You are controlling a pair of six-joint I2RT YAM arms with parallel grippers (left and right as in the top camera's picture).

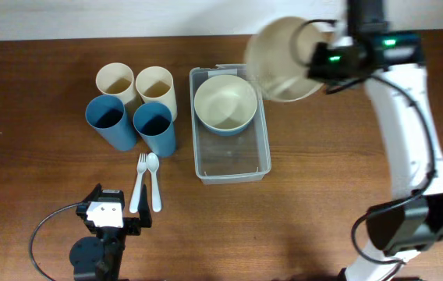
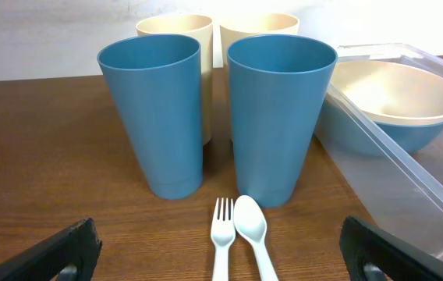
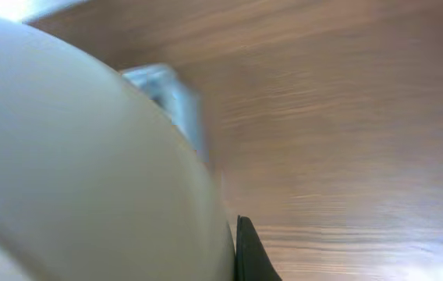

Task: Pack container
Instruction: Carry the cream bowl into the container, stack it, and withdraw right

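Observation:
The clear rectangular container (image 1: 231, 160) lies mid-table and holds a blue bowl with a cream inside (image 1: 225, 104) at its far end; both show in the left wrist view, container (image 2: 409, 179) and bowl (image 2: 393, 97). My right gripper (image 1: 315, 56) is shut on a cream bowl (image 1: 284, 58), held tilted in the air above the container's far right corner; that bowl fills the left half of the right wrist view (image 3: 73, 172). My left gripper (image 2: 220, 250) is open and empty, low over the table in front of a white fork (image 2: 221, 234) and spoon (image 2: 251, 230).
Two cream cups (image 1: 116, 80) (image 1: 156, 86) and two blue cups (image 1: 109, 119) (image 1: 156, 127) stand left of the container. The fork (image 1: 139, 183) and spoon (image 1: 154, 181) lie in front of them. The left arm base (image 1: 101, 226) is near the front edge.

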